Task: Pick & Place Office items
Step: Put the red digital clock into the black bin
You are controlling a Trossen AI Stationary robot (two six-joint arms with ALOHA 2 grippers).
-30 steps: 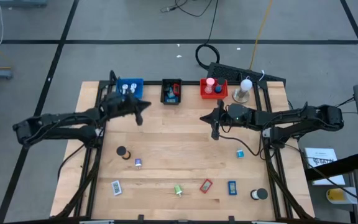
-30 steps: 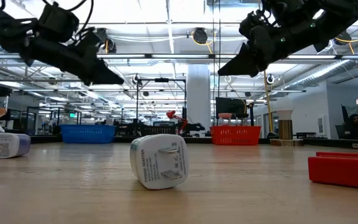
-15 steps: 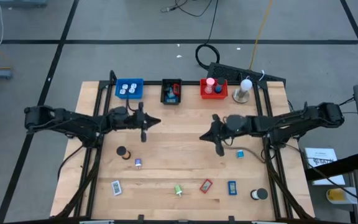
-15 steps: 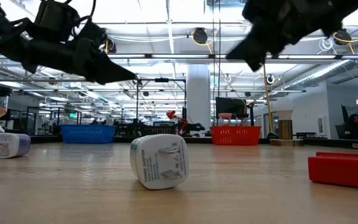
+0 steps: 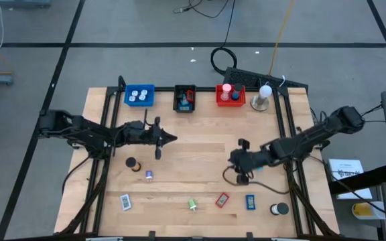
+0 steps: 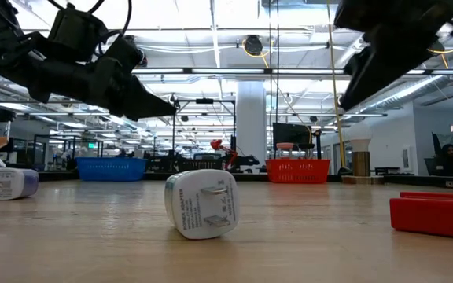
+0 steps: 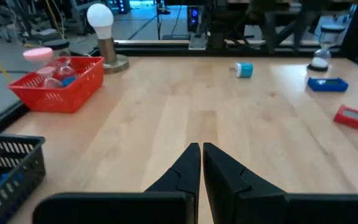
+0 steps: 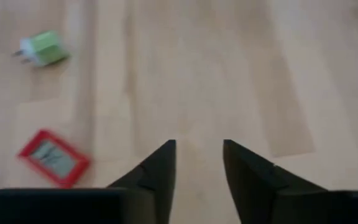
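Right gripper (image 5: pixel 240 175): fingers parted with nothing between them, well above the tabletop, right of centre and about midway front to back; its wrist view looks down on the red rectangle (image 8: pixel 53 157) and the green plug (image 8: pixel 43 48), so it seems to be lining up a pick there.
Left gripper (image 5: pixel 168 139): fingers pressed together and empty, hanging above bare wood left of centre; probably waiting.
Office items: most lie loose along the front edge, among them a blue rectangle (image 5: pixel 250 201), a white plug (image 6: pixel 201 203) and a black cylinder (image 5: pixel 131 163); a few already sit in the blue tray (image 5: pixel 139 95), black tray (image 5: pixel 185 99) and red tray (image 5: pixel 230 95) at the back edge.
Surface: pale wood planks.
Room: grey floor with cables; open workshop behind.
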